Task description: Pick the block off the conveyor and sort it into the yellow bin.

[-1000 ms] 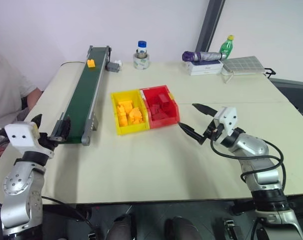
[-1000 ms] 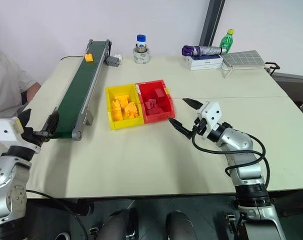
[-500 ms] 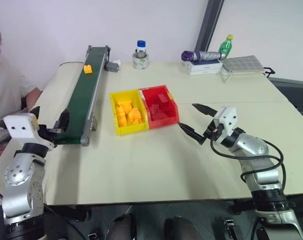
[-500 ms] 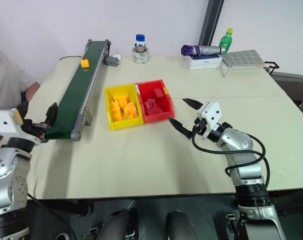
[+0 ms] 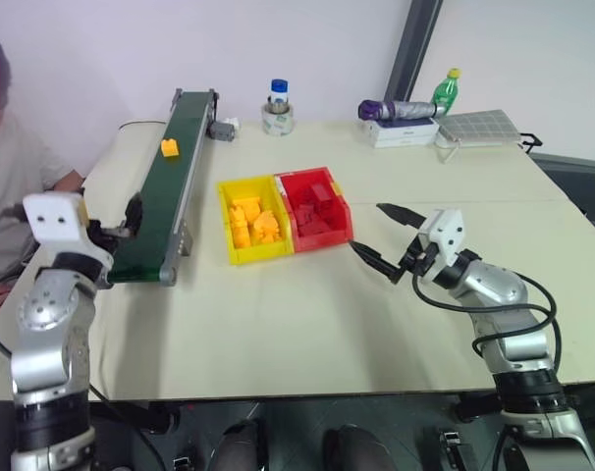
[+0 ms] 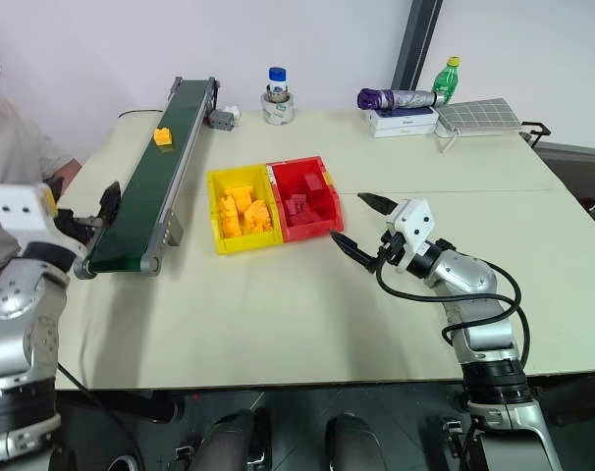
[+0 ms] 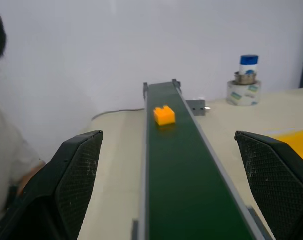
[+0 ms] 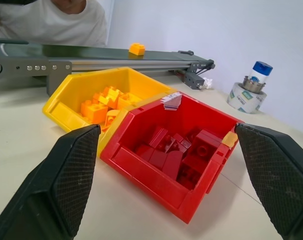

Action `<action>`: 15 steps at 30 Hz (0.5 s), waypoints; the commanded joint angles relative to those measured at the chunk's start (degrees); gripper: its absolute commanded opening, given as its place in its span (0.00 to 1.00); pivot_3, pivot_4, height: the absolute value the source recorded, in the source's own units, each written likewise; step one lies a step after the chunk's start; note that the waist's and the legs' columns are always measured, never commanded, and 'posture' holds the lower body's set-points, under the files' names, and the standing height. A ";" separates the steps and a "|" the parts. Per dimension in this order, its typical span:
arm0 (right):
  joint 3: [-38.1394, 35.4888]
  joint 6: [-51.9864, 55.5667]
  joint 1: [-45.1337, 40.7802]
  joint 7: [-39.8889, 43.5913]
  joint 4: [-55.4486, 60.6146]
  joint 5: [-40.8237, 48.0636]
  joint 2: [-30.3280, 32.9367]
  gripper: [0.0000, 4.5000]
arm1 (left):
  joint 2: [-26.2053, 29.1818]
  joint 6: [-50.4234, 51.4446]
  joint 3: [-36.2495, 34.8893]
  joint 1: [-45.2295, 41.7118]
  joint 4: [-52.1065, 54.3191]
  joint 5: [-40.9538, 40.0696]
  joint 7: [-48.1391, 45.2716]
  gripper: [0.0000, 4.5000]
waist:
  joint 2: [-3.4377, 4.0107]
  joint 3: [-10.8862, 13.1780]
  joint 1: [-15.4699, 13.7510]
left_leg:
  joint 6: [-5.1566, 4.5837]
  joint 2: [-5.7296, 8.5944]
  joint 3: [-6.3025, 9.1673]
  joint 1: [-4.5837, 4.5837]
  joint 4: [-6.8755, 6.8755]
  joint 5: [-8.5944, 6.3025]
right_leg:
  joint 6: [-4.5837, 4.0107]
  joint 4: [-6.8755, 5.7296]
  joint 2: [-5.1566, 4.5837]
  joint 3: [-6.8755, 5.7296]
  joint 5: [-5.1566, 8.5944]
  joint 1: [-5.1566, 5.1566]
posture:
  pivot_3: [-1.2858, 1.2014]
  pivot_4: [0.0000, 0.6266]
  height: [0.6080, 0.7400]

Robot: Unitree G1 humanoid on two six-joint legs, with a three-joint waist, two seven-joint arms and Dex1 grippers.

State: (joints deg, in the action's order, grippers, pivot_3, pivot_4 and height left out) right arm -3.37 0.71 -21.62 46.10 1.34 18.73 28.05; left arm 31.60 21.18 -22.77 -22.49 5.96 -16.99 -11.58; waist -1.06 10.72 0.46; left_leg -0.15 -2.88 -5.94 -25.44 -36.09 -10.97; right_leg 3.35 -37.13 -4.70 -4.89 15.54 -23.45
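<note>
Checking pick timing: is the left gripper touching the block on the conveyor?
Apart. In the left wrist view, bare conveyor belt separates the block from the open left gripper.

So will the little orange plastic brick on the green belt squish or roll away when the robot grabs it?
Probably neither. The small orange plastic brick looks hard and boxy with flat sides, so it should sit still rather than roll. It looks light, so a nudge from a finger could slide it along the smooth green belt.

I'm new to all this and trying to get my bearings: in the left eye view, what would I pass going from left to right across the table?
Left end effector → conveyor → yellow bin → red bin → right end effector.
</note>
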 commanded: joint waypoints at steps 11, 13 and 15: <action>-0.38 -1.46 0.42 -1.39 2.32 -0.67 -0.18 1.00 | 3.02 3.90 10.30 -22.49 -27.86 6.48 -3.64 0.99 | -0.02 0.01 0.06 | -0.17 -0.02 -0.04 -0.02 0.02 0.10 | 0.29 -0.07 0.14 -0.03 -0.11 -0.04 | 0.52 0.24 1.00; -0.43 -1.30 0.66 -1.63 2.73 -0.64 -0.13 1.00 | 2.27 2.59 10.60 -24.68 -32.00 6.87 -3.47 0.99 | -0.02 0.01 0.13 | -0.17 0.01 -0.07 -0.01 0.01 0.10 | 0.31 -0.07 0.10 -0.03 -0.11 -0.02 | 0.52 0.24 1.00; -0.52 -1.22 0.94 -1.81 3.04 -0.63 0.00 1.00 | 1.90 0.90 11.01 -26.16 -35.19 7.83 -3.04 0.99 | -0.02 0.01 0.23 | -0.18 0.01 -0.09 -0.02 0.00 0.10 | 0.35 -0.06 0.10 -0.02 -0.13 -0.03 | 0.52 0.24 1.00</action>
State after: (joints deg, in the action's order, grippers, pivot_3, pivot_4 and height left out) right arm -3.04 0.34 -20.66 44.72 1.70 18.11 27.80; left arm 33.09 24.27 -11.94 -47.39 -28.21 -10.37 -14.84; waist -1.08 10.74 0.69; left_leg -0.33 -2.88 -6.04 -25.45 -36.09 -10.87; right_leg 3.71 -37.20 -4.60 -4.91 15.40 -23.48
